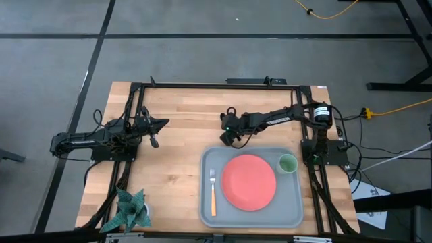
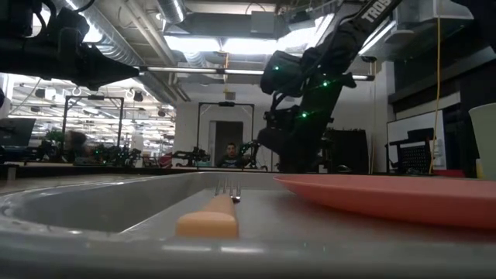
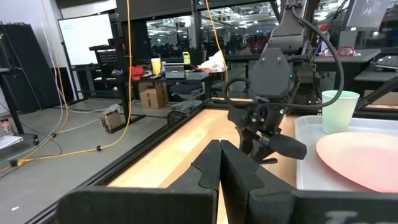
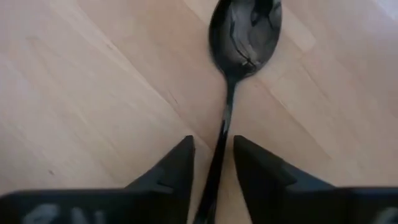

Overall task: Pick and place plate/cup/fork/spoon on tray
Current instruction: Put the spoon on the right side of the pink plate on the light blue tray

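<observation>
A: Straddling the slim all-dark spoon [image 4: 231, 93] handle: right gripper [image 4: 213, 163] fingers apart, not clamped, on bare wood at tray's [image 1: 294, 217] 12 o'clock.
B: Left gripper [image 3: 220, 163]?
A: Closed, empty (parked far left).

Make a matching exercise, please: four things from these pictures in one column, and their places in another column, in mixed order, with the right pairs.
Things:
1. plate
2. cup
3. fork
4. spoon

Places:
A. on the bare wooden table, its handle between the open jaws of the right gripper
B. in the middle of the tray
C. in the tray's corner beside the right arm's base
D. along the tray's edge nearest the left arm

Pairs: 1-B, 2-C, 3-D, 4-A
</observation>
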